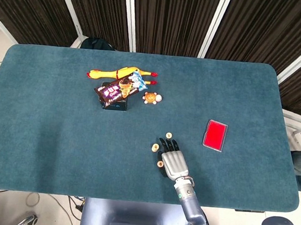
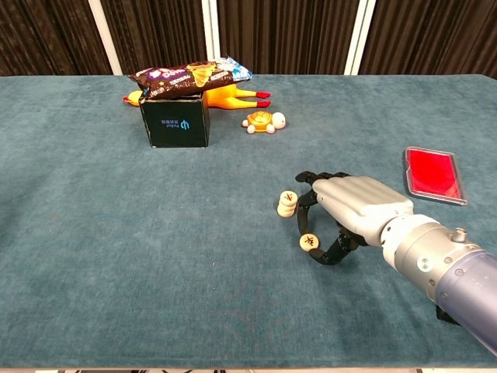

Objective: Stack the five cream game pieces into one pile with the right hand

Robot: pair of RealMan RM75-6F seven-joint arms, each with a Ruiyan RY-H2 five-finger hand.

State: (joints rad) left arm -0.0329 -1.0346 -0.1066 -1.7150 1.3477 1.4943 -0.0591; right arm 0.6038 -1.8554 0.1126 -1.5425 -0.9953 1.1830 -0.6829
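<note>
My right hand (image 1: 172, 159) (image 2: 359, 207) hangs palm down over the near middle of the table, fingers curled downward. Between its thumb and a fingertip it pinches one cream game piece (image 2: 310, 242) (image 1: 160, 164), tilted with its marked face toward the chest camera. Just left of the fingertips stands a short stack of cream pieces (image 2: 286, 204) (image 1: 154, 147), apart from the hand. Another single cream piece (image 1: 168, 135) lies just beyond the fingertips; the chest view hides it behind the hand. The left hand shows only as dark fingers at the far left edge of the head view.
A red flat case (image 1: 215, 135) (image 2: 433, 174) lies right of the hand. At the back left stand a dark box (image 2: 175, 122) with a snack bag (image 2: 192, 75) on top, a rubber chicken (image 1: 119, 72) and a small turtle toy (image 2: 263, 121).
</note>
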